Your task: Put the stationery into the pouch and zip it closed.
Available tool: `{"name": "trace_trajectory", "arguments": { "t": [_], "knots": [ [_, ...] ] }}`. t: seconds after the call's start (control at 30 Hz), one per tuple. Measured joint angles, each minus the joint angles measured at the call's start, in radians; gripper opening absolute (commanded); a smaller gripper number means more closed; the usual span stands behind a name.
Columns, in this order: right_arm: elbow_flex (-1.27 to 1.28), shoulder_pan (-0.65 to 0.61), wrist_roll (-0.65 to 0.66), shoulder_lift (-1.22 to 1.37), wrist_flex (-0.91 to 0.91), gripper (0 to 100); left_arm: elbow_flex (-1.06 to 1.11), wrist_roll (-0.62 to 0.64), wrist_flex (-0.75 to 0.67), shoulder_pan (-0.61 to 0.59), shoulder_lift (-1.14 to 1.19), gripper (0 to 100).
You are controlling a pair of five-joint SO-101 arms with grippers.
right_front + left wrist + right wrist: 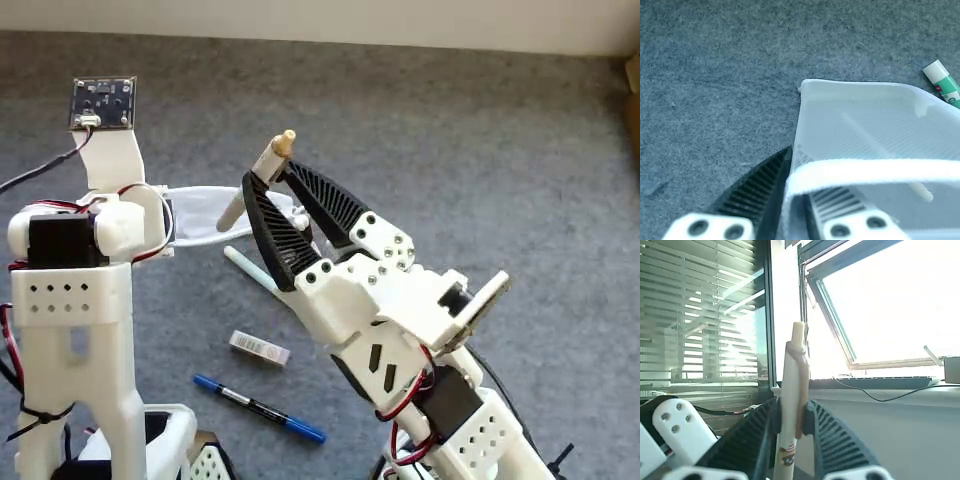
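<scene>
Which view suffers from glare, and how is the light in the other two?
Right wrist view: strong glare from the bright window behind the pen, which stands backlit between the jaws. High view: even light on the carpet, only faint shadows. Left wrist view: the pouch looks bright, without glare.

A grey, felt-like carpet point(480, 130) fills the scene, bounded along its far side by a pale strip of wall point(400, 20), with a brownish wooden edge point(634, 100) just showing at the right border of the high view. In the room behind, horizontal blinds point(700, 315) cover one pane, and beside them a dark-framed window point(835, 315) stands tilted open against a bright sky. A thin dark cable point(875, 392) trails along the sill point(900, 405) below it, and a small pale box point(952, 369) sits at the sill's far end.
</scene>
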Motion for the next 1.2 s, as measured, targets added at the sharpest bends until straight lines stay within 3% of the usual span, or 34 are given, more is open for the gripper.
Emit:
{"name": "trace_trajectory", "arguments": {
  "t": [0.3, 0.67, 0.87, 1.2],
  "knots": [
    [0.0, 0.0, 0.15, 0.123, -0.163, 0.5, 0.0, 0.0, 0.0, 0.0, 0.0, 1],
    [0.117, 0.0, 0.167, 0.192, -0.167, 0.5, 0.0, 0.0, 0.0, 0.0, 0.0, 1],
    [0.209, 0.0, 0.279, 0.192, -0.167, 0.5, 0.002, 0.0, 0.0, 0.002, 0.0, 1],
    [0.219, -0.002, 0.299, 0.192, -0.167, 0.9, 0.002, 0.0, 0.0, 0.002, 0.0, 1]
  ]
}}
